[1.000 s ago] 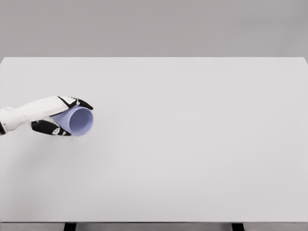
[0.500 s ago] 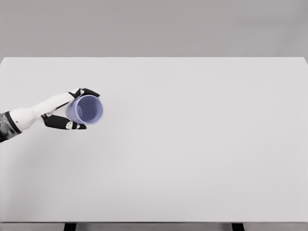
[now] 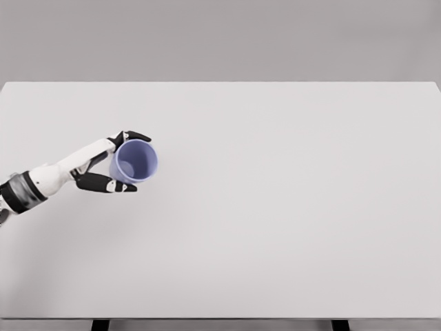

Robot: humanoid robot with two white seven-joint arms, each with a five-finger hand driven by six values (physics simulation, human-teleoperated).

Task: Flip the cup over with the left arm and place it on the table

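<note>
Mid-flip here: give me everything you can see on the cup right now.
The cup is a plain, pale blue-violet tumbler with a smooth, matte, plastic-looking wall and no handle. Its round open mouth faces the camera, showing an empty inside and a darker bottom. It is tilted, not standing upright. The left hand holds it from its left side, one dark finger over the top rim and another below. It sits over the left part of the white table.

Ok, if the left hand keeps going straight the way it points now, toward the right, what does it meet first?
Nothing, apparently: the left hand, shut on the cup, points right and slightly away over bare table. Its height above the table is unclear.
</note>
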